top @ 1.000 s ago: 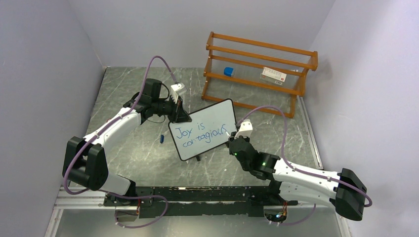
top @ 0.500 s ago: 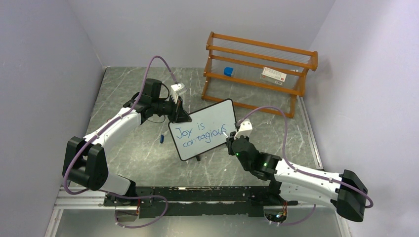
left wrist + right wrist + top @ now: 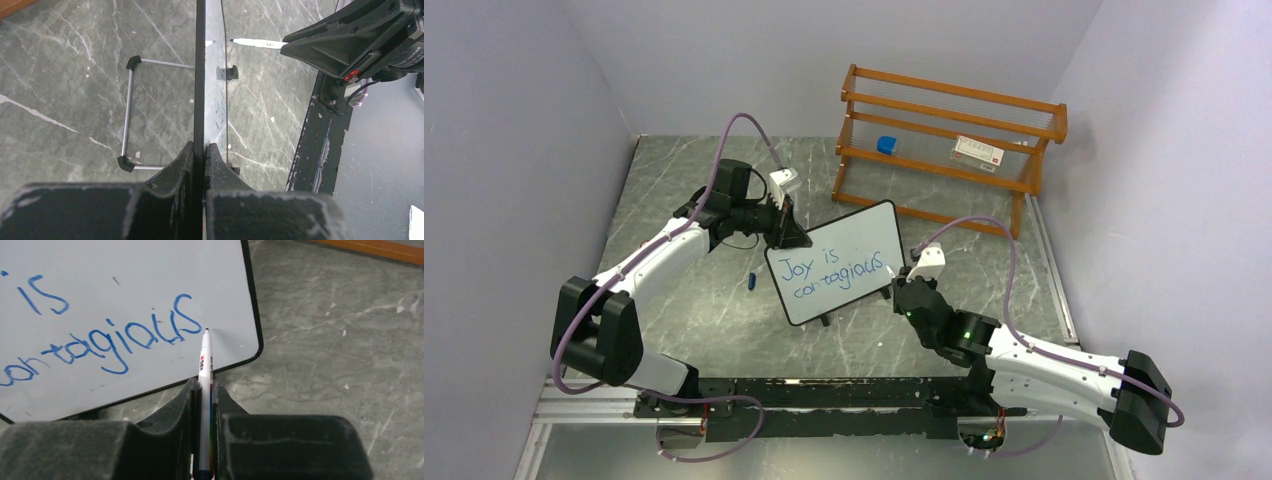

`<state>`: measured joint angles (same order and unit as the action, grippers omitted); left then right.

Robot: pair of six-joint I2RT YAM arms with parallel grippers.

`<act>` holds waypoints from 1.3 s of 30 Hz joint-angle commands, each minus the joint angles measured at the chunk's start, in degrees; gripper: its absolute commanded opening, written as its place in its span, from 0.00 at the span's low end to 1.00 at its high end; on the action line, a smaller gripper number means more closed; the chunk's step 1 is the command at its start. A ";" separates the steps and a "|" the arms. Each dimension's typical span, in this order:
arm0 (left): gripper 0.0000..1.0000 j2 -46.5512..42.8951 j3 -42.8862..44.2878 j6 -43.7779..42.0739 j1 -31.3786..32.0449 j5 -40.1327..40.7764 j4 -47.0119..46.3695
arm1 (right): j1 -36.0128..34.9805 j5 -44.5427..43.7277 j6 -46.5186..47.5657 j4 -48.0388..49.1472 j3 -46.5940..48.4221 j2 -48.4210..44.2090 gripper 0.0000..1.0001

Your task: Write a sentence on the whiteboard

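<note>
The left tool (image 3: pixel 204 150) clamps the whiteboard (image 3: pixel 200 75) edge to steady it, while the right tool (image 3: pixel 204 387) grips the marker (image 3: pixel 205 360), tip ahead beside the finished sentence (image 3: pixel 115 340)

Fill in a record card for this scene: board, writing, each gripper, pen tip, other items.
whiteboard: propped on its wire stand, mid-table
sentence: "Joy is contagious", blue, two lines
left gripper: shut on the whiteboard's edge
right gripper: shut on marker
marker tip: by the final "s", seemingly just off the surface
rack: orange wood, behind the board, holding a blue item and a white box
</note>
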<state>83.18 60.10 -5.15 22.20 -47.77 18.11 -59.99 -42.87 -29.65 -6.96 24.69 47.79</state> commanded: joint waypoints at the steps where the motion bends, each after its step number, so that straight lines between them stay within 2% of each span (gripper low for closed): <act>1: 0.05 2.25 -1.10 -5.05 -0.20 7.60 4.36 | 0.76 -3.68 -2.10 -1.77 0.35 0.68 0.00; 24: 0.05 2.61 -0.95 -5.13 -0.19 6.90 4.31 | 4.48 0.50 0.42 6.65 -0.94 4.69 0.00; 30: 0.05 2.48 -0.95 -4.96 -0.21 7.35 4.32 | 4.87 1.00 -0.03 4.15 -0.52 3.31 0.00; 35: 0.05 1.86 -0.86 -4.59 -0.21 8.59 4.03 | 4.85 1.86 0.19 -1.58 1.50 -1.98 0.00; 39: 0.16 0.80 -0.15 -3.66 -0.22 10.04 4.04 | 4.82 1.77 1.29 -6.14 3.97 -7.61 0.00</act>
<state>83.37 60.27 -5.15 22.15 -47.31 18.13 -55.55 -40.91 -29.10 -8.45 25.08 44.80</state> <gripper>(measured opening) 0.128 0.139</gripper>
